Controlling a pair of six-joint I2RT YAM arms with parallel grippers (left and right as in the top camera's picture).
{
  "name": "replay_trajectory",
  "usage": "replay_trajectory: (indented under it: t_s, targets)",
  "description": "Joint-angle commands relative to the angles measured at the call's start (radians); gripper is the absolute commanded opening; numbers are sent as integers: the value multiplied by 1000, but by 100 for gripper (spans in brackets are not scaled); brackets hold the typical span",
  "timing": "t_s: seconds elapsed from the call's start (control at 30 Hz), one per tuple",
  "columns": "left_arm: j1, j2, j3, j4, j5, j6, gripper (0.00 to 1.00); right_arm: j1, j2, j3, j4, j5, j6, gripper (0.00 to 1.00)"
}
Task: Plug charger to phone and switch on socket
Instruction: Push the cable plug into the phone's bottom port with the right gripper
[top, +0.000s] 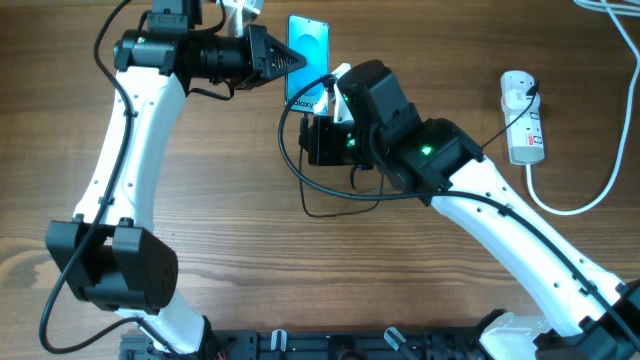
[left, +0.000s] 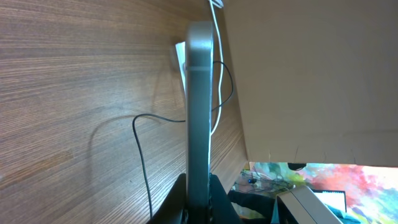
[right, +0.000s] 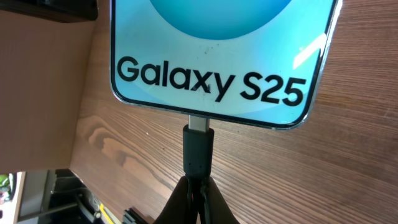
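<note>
The phone (top: 308, 50) has a cyan screen and is held screen up above the table by my left gripper (top: 283, 60), which is shut on it. In the left wrist view the phone (left: 200, 93) shows edge-on between the jaws (left: 199, 199). My right gripper (right: 198, 196) is shut on the charger's dark connector (right: 198, 149). The connector tip sits at the port in the phone's bottom edge (right: 217, 62), below the "Galaxy S25" text. The thin black cable (top: 300, 185) loops under the right arm. The white socket (top: 525, 125) lies at the far right with a black plug (top: 524, 93) in it.
The socket's thick white cord (top: 590, 205) curves along the right edge of the wooden table (top: 250, 260). The right arm (top: 480, 190) crosses the table's middle and the left arm (top: 130, 150) runs down the left side. Black fixtures line the front edge (top: 330, 345).
</note>
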Motion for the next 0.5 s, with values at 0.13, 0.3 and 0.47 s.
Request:
replay_trajectory:
  t_s: [0.13,0.3,0.47]
  targets:
    - [-2,-1,10,6,31,24,4,2,-17,22,5,23,10,4]
    - [-2,-1,10,6,31,25,4,2,-17,22,11,33,9,4]
    - [-2,-1,10,6,31,25,4,2,-17,22,21,34,6,4]
